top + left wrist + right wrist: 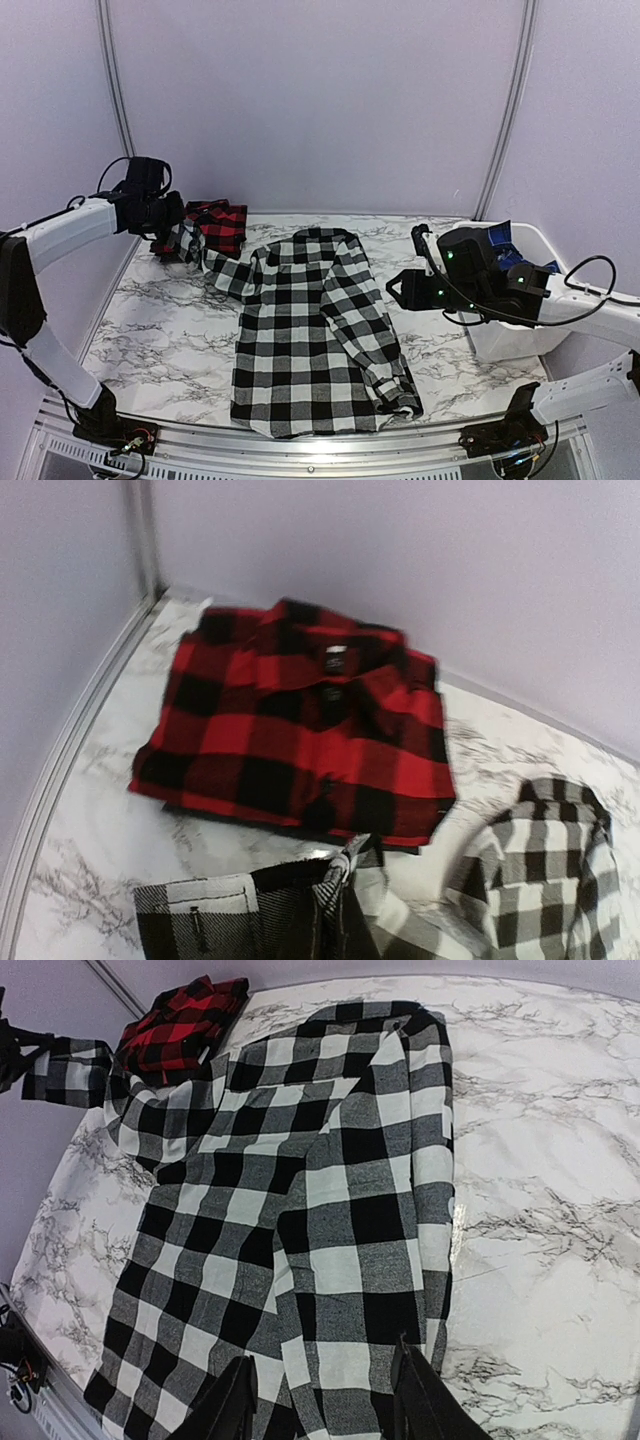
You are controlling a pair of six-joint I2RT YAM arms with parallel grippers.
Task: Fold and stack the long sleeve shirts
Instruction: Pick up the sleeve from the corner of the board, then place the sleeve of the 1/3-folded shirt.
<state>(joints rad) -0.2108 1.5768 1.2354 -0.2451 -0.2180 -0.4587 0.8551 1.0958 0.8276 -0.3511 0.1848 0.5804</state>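
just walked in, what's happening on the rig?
The left gripper holds the black-and-white shirt by one sleeve cuff, lifted near the folded red-and-black shirt at the back left. The rest lies spread on the table. The right gripper hovers open at its right edge.

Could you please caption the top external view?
Left gripper holds the black-and-white shirt by its sleeve, near the folded red-and-black shirt; right gripper open.

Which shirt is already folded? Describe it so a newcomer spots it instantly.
On the white marble-patterned table, look to the far left corner. There lies a red-and-black buffalo-check flannel shirt, folded into a compact rectangle. The neighbouring black-and-white check flannel shirt is spread open instead.
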